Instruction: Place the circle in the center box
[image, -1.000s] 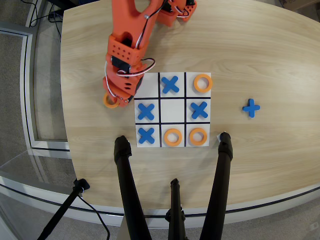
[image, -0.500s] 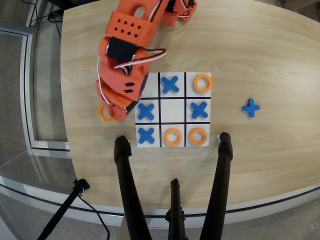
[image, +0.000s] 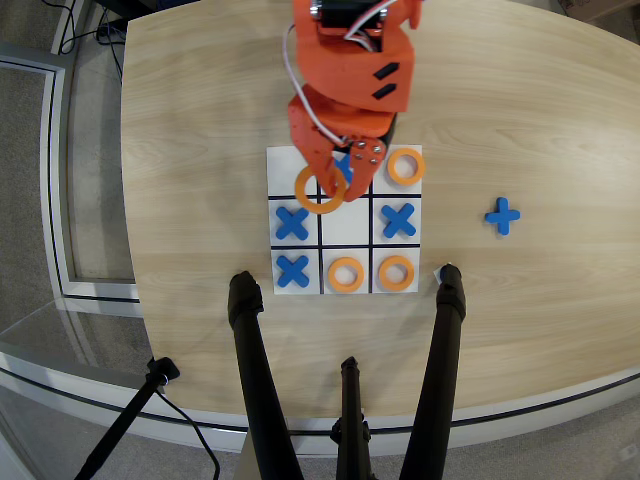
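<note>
Black tripod legs (image: 258, 390) nearest; beyond, hand (image: 335, 180) clamped on the circle (image: 320, 190), carrying; next, lower it into the empty center box (image: 345, 222)

The arm (image: 350, 70) is made of bright orange plastic blocks with angular faces. On its side, at 3 o'clock, are two black slanted slots. A thin white cable runs along its 9 o'clock edge. Near the fingers (image: 322, 163) sits an orange plastic part with small metal screws.

Pale wood-grain table (image: 560, 130), matt; smooth white board (image: 345, 228); orange plastic gripper (image: 335, 180) shell.
</note>
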